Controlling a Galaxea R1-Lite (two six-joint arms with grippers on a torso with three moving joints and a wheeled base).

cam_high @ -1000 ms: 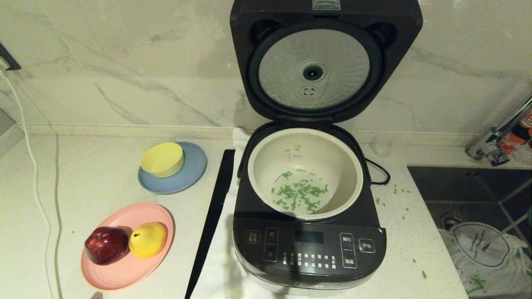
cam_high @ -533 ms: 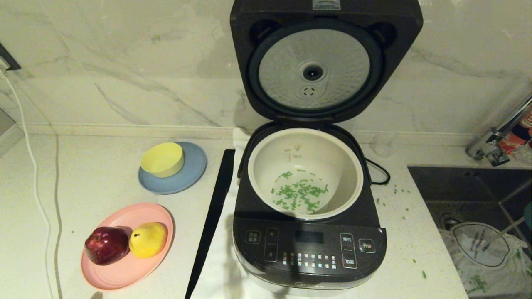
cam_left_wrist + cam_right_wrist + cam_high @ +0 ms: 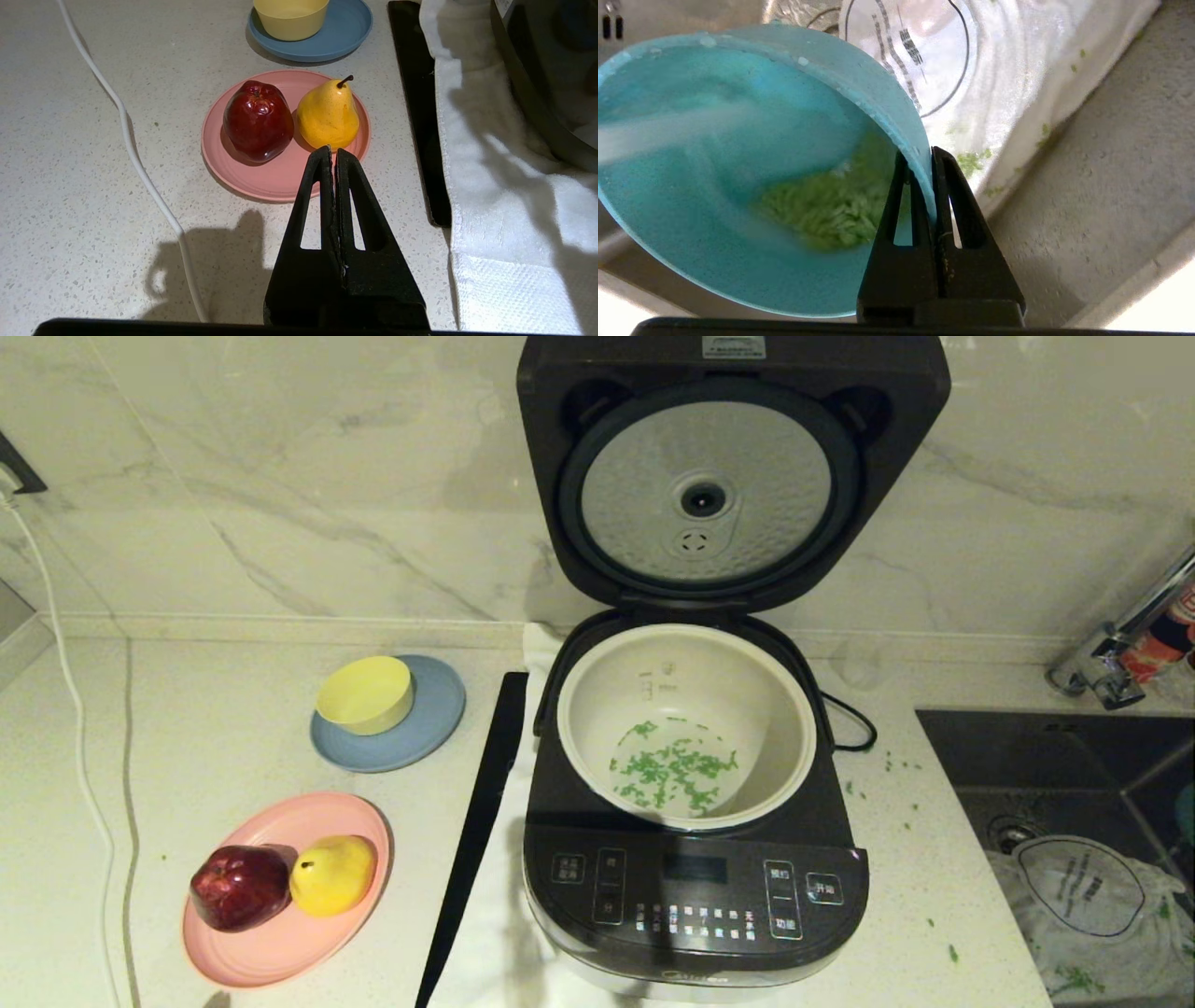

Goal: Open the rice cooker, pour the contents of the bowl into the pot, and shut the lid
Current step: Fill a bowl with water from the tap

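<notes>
Both wrists carry matte black triangular fingers (image 3: 359, 186) with cut-out windows.

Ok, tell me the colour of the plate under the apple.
Pink plate, clearest in the left wrist view.

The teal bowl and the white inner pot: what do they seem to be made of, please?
The bowl, held by its rim in the right gripper, looks like smooth matte plastic: thin wall, even teal colour, though that is not certain. The pot looks like metal with a smooth, pale, faintly glossy coating carrying printed grey marks; the core does not show.
</notes>
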